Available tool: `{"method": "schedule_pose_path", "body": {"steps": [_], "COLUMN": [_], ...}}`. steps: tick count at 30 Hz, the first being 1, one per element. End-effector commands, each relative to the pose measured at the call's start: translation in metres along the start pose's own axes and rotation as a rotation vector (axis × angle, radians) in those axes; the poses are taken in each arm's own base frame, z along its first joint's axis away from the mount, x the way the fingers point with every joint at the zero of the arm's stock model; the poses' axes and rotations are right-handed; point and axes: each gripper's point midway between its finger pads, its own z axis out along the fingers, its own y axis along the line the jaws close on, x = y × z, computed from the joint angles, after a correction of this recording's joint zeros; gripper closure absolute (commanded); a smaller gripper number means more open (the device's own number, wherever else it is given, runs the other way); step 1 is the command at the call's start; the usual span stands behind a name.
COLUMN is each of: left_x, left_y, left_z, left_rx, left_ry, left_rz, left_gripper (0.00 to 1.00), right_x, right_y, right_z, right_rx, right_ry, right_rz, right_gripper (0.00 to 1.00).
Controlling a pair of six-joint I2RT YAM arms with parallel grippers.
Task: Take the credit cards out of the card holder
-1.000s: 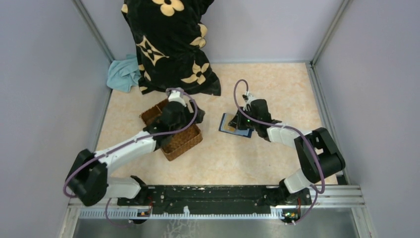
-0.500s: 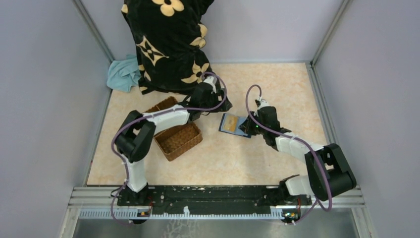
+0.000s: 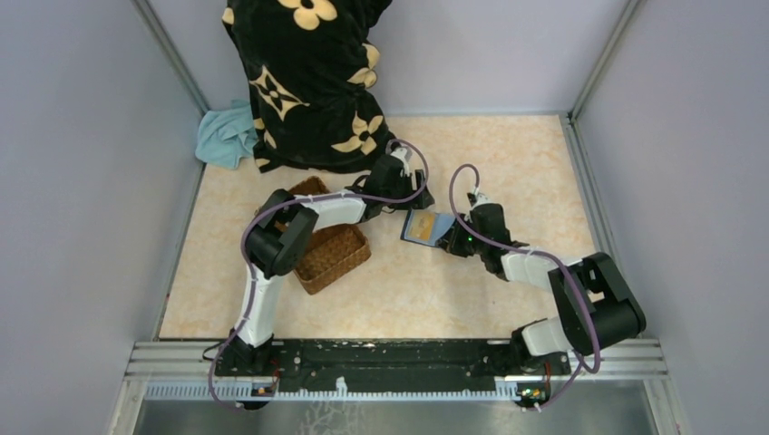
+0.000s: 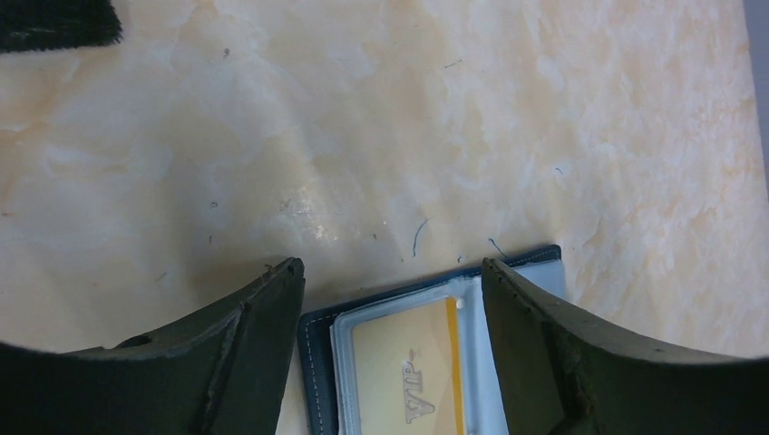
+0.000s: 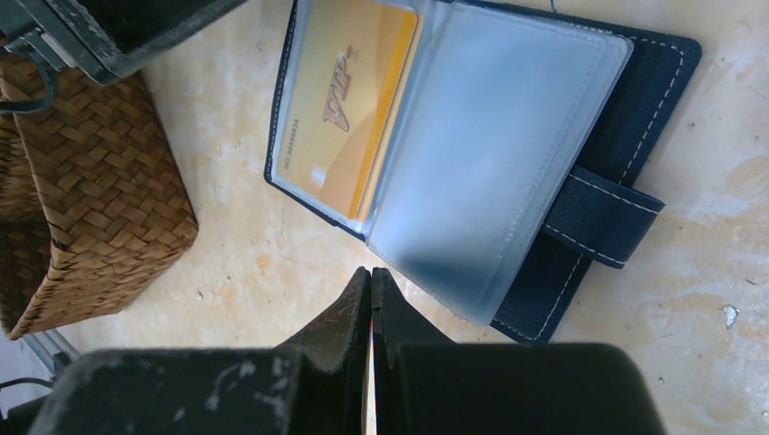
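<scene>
The navy card holder lies open on the table, its lighter blue inside up. In the right wrist view the holder shows a gold credit card marked VIP in a clear sleeve, a frosted sleeve page and a strap clasp. My left gripper is open and hovers over the holder's far edge; the card shows between its fingers. My right gripper is shut, just off the holder's near edge, not touching it.
A brown wicker basket stands left of the holder and shows in the right wrist view. A black cloth with yellow flowers and a teal cloth lie at the back left. Walls close in both sides.
My left gripper swung from over the basket to the holder's far edge. My right gripper drew back off the holder to its near right side.
</scene>
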Motion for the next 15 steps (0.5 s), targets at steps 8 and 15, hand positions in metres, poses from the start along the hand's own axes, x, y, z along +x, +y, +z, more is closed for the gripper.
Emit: {"method": "schedule_pose_path", "body": {"steps": [8, 15], "left_x": [0.041, 0.057], "left_y": [-0.001, 0.007], "left_z": [-0.022, -0.037], "left_rx": [0.048, 0.038], "left_ry": [0.069, 0.081], "left_rz": [-0.06, -0.086], "left_gripper": [0.25, 0.2], "right_x": [-0.037, -0.042], "right_y": [0.012, 0.013], "right_z": [0.002, 0.011], "right_rx": [-0.044, -0.054], "right_ry": [-0.094, -0.081], "right_rz": [-0.013, -0.015], "right_gripper": [1.0, 1.0]}}
